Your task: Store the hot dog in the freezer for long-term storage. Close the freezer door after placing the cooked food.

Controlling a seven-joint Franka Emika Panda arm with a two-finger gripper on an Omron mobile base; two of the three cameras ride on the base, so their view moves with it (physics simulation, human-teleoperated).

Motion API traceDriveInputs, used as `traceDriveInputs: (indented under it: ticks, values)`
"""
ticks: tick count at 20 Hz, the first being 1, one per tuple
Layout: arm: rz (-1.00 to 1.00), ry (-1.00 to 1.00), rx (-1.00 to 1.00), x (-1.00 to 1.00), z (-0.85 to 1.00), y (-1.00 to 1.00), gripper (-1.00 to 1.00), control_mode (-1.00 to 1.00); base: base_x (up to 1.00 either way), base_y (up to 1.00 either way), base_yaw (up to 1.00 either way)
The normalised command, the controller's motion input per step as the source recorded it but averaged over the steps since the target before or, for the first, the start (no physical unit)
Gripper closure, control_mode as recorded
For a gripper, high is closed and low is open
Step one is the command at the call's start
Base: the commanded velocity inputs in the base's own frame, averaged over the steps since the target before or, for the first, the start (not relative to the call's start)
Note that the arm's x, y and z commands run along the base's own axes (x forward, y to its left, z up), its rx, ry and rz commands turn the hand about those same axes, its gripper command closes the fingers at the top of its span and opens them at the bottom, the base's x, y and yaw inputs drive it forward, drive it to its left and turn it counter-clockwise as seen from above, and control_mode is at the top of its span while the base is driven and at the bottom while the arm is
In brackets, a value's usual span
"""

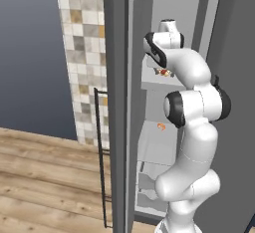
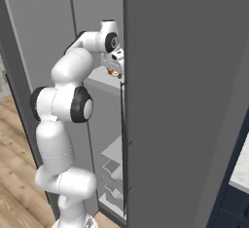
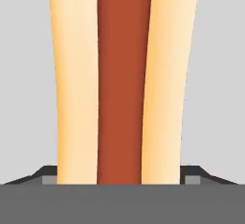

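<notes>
The hot dog (image 3: 124,74), a tan bun around a red-orange sausage, stands lengthwise between my gripper's (image 3: 122,176) two dark fingertips, which press against both sides of the bun. In the base views the hot dog (image 1: 163,71) (image 2: 113,72) hangs just above an upper pale grey shelf (image 1: 154,82) inside the freezer (image 1: 172,8). My gripper (image 2: 115,65) reaches in from the front, shut on the bun. The freezer door (image 1: 133,107) (image 2: 39,42) stands swung open to the left, its thin dark bar handle (image 1: 102,157) facing outward.
The freezer's other tall grey door (image 2: 185,100) stays shut at the right. Pale drawers (image 1: 149,177) fill the lower compartment, with a small orange item (image 1: 160,126) above them. A tiled wall (image 1: 82,53), wooden floor (image 1: 45,177) and navy cabinet (image 2: 236,202) surround the appliance.
</notes>
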Motion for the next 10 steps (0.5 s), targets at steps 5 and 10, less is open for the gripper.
traceDriveInputs:
  ticks: [5,10]
  values:
    - [0.0,-0.02,0.0,-0.06,0.0,-0.02,-1.0,-1.0,0.0,0.0,0.0]
    - [0.0,-0.04,0.0,-0.36,0.02,0.0,-1.0,-1.0,0.0,0.0,0.0]
